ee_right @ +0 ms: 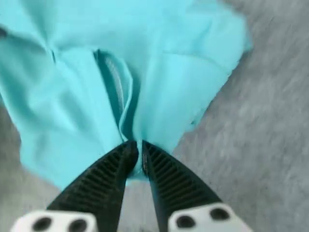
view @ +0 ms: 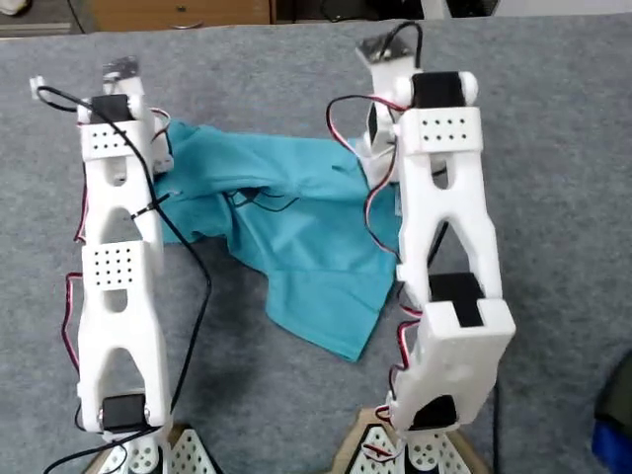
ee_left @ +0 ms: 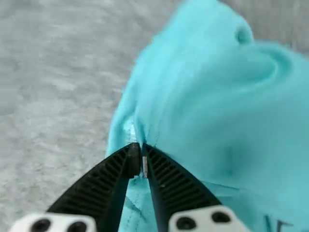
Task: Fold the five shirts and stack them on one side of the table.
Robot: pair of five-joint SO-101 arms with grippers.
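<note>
One teal shirt (view: 296,237) seen crumpled on counter (view: 553,197), edges well inside counter edges. Two pincers counted: left pincer (ee_left: 140,157) clamped on shirt fold, right pincer (ee_right: 138,153) likewise.

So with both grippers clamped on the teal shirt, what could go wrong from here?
The left gripper and right gripper each pinch only a thin bit of the shirt at their tips, so it may slip. The shirt lies bunched between the arms, so the fold may come out crooked. A black cable crossing the fabric might snag.
</note>
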